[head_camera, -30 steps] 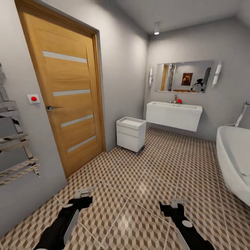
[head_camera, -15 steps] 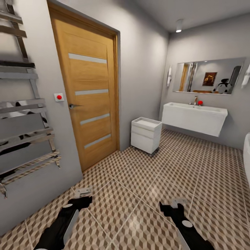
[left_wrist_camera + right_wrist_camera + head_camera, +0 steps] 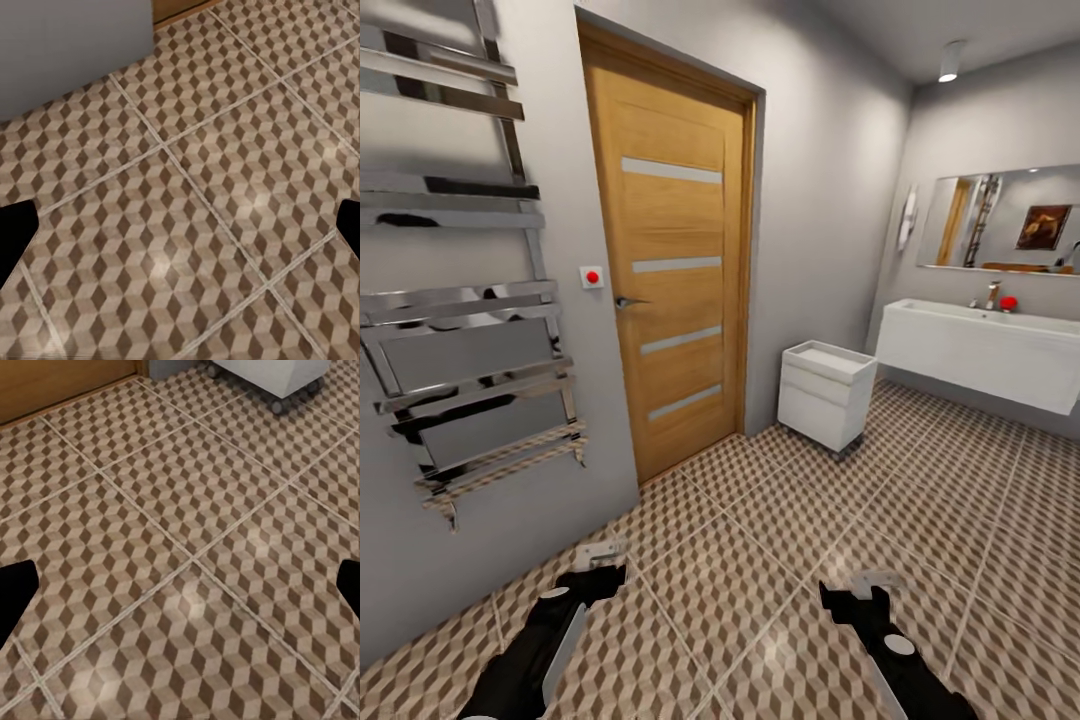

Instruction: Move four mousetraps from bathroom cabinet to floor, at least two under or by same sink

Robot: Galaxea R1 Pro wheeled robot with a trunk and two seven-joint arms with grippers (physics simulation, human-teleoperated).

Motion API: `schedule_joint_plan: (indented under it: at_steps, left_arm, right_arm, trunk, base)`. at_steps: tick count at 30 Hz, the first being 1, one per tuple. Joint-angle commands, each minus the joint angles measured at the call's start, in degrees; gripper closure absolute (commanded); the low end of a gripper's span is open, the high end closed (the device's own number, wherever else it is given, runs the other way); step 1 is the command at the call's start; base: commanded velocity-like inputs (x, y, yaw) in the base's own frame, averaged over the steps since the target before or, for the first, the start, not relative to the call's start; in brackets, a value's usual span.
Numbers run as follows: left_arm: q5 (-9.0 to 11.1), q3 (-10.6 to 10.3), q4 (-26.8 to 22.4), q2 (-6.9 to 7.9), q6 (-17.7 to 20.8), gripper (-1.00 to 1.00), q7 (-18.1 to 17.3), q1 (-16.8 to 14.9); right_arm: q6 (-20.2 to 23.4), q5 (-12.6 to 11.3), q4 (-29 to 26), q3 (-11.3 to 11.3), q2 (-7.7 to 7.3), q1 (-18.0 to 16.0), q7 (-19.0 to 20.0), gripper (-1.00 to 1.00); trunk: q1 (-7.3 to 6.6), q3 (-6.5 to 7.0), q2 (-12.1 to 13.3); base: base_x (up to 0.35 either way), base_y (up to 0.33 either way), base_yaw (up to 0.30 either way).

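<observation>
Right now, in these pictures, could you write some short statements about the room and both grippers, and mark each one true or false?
1. The orange-brown wooden door with four pale horizontal strips is shut. True.
2. The small white drawer unit on wheels stands between that door and the wide white rectangular sink. True.
3. The left gripper holds a mousetrap. False: its fingers are apart and empty above the cube-patterned tile floor.
4. The chrome towel rail hangs above the sink. False: it hangs on the wall on the door's other side.
5. The right gripper is open. True.
</observation>
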Motion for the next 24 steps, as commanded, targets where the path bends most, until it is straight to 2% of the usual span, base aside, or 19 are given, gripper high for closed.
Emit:
schedule_joint_plan:
  at_steps: [1,24]
  left_arm:
    - [0.39,0.07,-0.05,-0.05,0.23,-1.0,0.21,-0.04]
    - [0.35,0.07,-0.02,0.03,-0.01,-1.0,0.21,-0.04]
  right_arm:
    - [-0.15,0.06,0.0,0.0,-0.01,-0.02,-0.07,-1.0]
    - [-0.15,0.06,0.0,0.0,-0.01,-0.02,-0.06,-1.0]
  trunk:
    - [0.0,-0.06,-0.03]
    - [0.0,-0.06,-0.03]
  base:
    - [0.0,0.0,0.3]
    - [0.0,0.0,0.3]
